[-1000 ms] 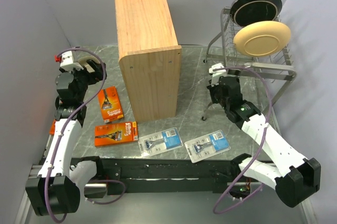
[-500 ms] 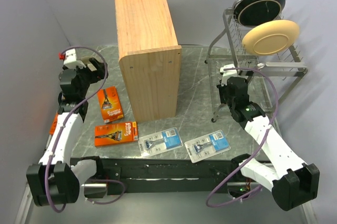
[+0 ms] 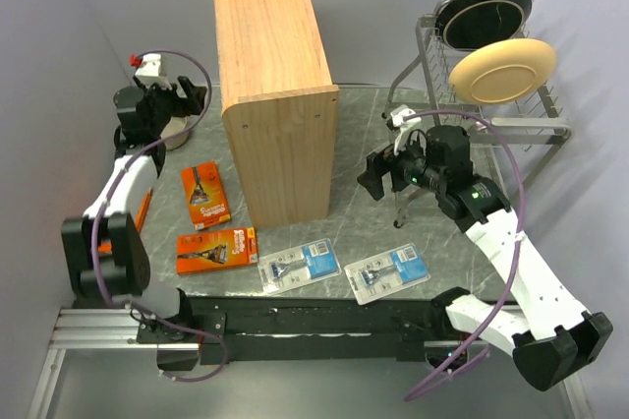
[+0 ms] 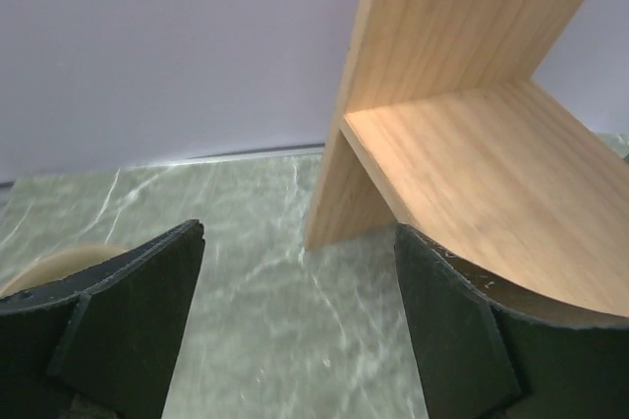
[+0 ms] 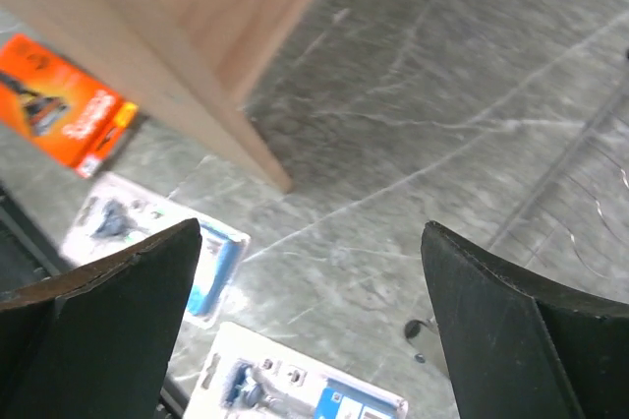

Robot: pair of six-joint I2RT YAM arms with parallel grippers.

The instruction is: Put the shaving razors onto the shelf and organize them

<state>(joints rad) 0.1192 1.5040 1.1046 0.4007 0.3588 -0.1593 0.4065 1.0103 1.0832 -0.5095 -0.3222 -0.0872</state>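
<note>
The light wood shelf (image 3: 275, 94) stands at the table's centre with its solid side toward the camera. Left of it lie two orange razor packs (image 3: 205, 195) (image 3: 216, 249); an orange sliver (image 3: 142, 212) shows under my left arm. Two clear blister packs (image 3: 299, 266) (image 3: 388, 273) lie near the front edge. My left gripper (image 3: 192, 96) hovers by the shelf's back left, open and empty; its wrist view shows the shelf's lower board (image 4: 482, 173). To the right of the shelf my right gripper (image 3: 378, 175) is open and empty, above bare table, with the blister packs (image 5: 147, 232) (image 5: 295, 389) below it.
A wire dish rack (image 3: 491, 119) holding a black plate (image 3: 482, 14) and a cream plate (image 3: 501, 70) stands at the back right, close behind my right arm. A round tan object (image 3: 169, 130) sits under my left wrist. Grey walls close in both sides.
My right gripper has opened and swung left from the dish rack toward the shelf. My left arm has reached back and right toward the shelf. The rack shifted right.
</note>
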